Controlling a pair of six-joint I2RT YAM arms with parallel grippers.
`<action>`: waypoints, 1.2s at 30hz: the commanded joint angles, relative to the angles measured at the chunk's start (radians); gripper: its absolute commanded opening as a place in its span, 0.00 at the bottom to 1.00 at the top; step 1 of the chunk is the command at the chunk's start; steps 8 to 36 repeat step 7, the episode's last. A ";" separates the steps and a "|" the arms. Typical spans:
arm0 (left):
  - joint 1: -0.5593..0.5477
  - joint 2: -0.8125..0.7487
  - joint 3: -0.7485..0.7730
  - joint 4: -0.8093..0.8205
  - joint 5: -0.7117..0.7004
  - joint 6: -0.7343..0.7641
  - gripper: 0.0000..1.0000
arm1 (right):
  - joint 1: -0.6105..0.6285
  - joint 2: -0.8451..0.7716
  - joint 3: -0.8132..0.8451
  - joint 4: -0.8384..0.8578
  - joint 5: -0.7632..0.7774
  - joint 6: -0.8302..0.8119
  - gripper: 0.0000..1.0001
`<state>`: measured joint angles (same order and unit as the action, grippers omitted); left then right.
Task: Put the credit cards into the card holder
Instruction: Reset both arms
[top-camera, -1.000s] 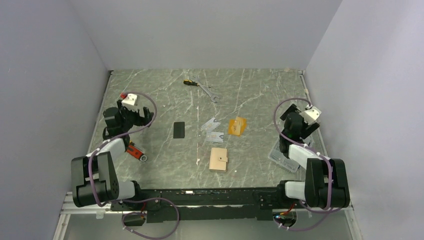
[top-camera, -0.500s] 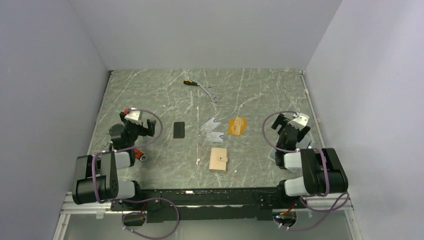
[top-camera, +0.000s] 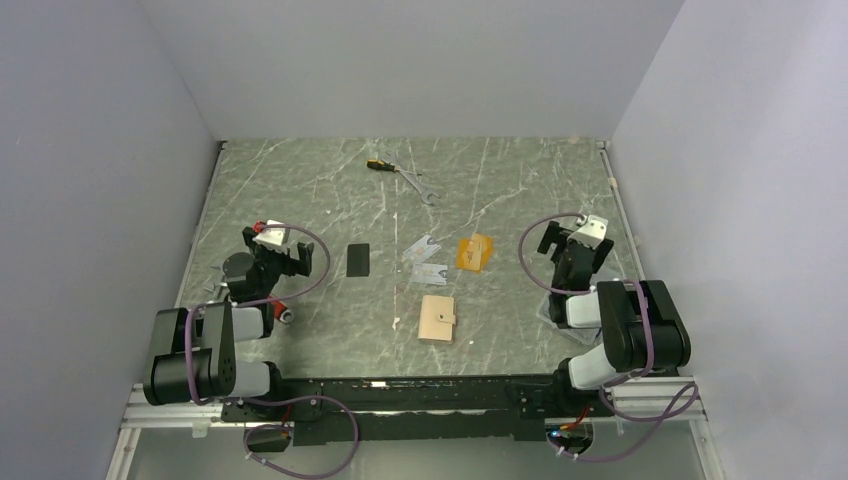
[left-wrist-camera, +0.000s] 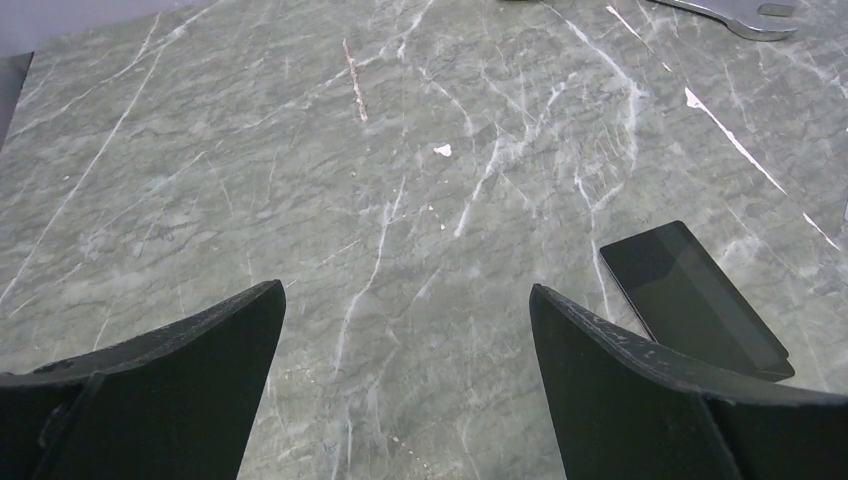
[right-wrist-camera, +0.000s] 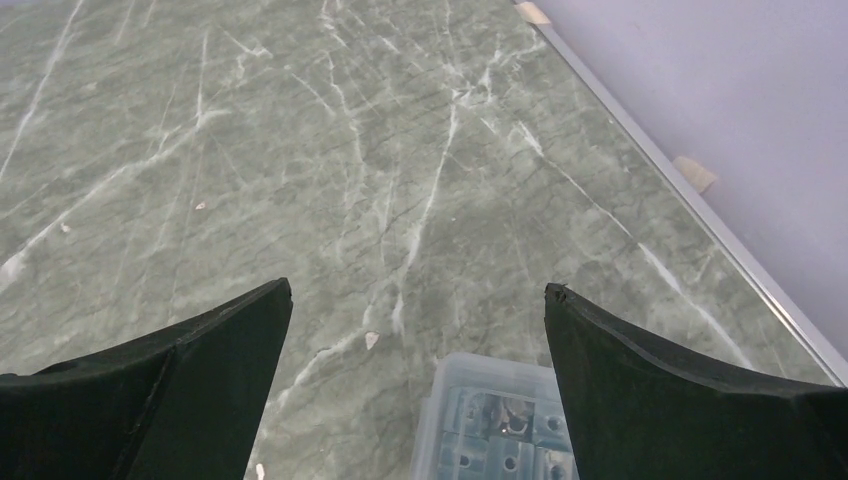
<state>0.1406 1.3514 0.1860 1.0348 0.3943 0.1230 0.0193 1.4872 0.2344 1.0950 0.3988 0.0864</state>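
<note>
The tan card holder (top-camera: 437, 318) lies shut on the grey marble table, near the front middle. A black card (top-camera: 358, 260) lies left of centre and also shows in the left wrist view (left-wrist-camera: 695, 298). Two silver-grey cards (top-camera: 424, 258) lie overlapping above the holder. An orange card (top-camera: 474, 252) lies to their right. My left gripper (top-camera: 283, 256) is open and empty, left of the black card, with its fingertips (left-wrist-camera: 250, 310) wide apart. My right gripper (top-camera: 565, 243) is open and empty at the right side, above a clear plastic box (right-wrist-camera: 495, 420).
A wrench (top-camera: 418, 185) and a small screwdriver (top-camera: 379, 165) lie at the back middle. An orange-and-black tool (top-camera: 272, 310) lies by the left arm. The clear plastic box (top-camera: 553, 305) sits by the right arm. A metal rail (right-wrist-camera: 690, 210) edges the table on the right.
Both arms have folded down and drawn inward. The left gripper moved slightly toward the front, the right gripper moved left and lower. The cards and holder have not moved.
</note>
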 joint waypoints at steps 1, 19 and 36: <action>-0.003 -0.008 0.023 0.049 0.000 0.011 0.99 | -0.001 -0.018 0.002 0.021 -0.031 0.013 1.00; -0.007 -0.011 0.023 0.043 -0.011 0.016 0.99 | -0.001 -0.020 0.003 0.019 -0.032 0.014 1.00; -0.007 -0.011 0.023 0.043 -0.011 0.016 0.99 | -0.001 -0.020 0.003 0.019 -0.032 0.014 1.00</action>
